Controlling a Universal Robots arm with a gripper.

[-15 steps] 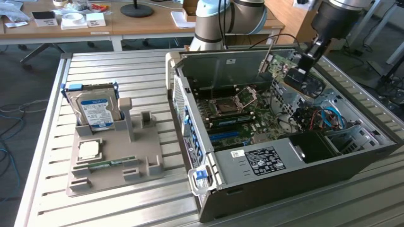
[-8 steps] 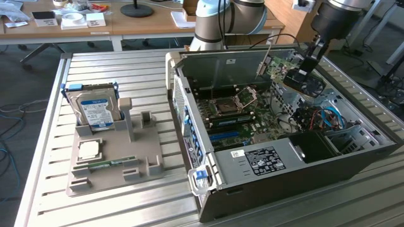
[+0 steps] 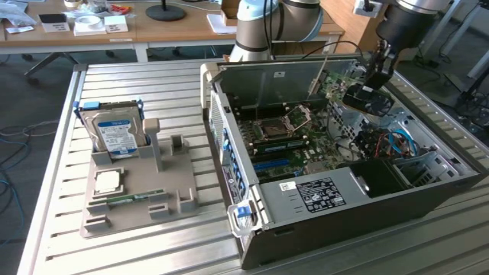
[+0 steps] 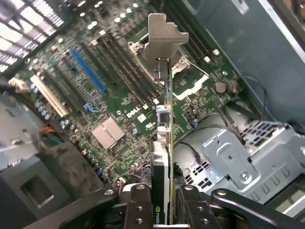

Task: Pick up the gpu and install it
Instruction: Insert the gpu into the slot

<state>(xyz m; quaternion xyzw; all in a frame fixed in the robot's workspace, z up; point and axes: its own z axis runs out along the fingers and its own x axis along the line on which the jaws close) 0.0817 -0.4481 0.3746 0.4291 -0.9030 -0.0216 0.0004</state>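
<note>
The black two-fingered gripper (image 3: 353,93) is clenched on the gpu (image 3: 330,85), a thin flat rectangular expansion card with a black face and a grey-tan metal end bracket. In the wrist view the gripper (image 4: 164,212) is open only as wide as the card is thick. Its dark metal fingers (image 4: 138,205) press on either face of the gpu (image 4: 160,164), which is seen edge-on with its bracket at the end away from the gripper.

The card hangs inside the open grey metal computer case (image 3: 336,229), above the green motherboard (image 4: 95,95) and towards the case's far side. I cannot tell whether it touches the board.

The case lies on a slatted metal table (image 3: 137,80). Well apart, to the exterior view's left, a grey plastic holder tray (image 3: 130,220) carries an upright silver hard drive with a blue-white label (image 3: 116,134) and a slim green RAM stick (image 3: 126,200).
</note>
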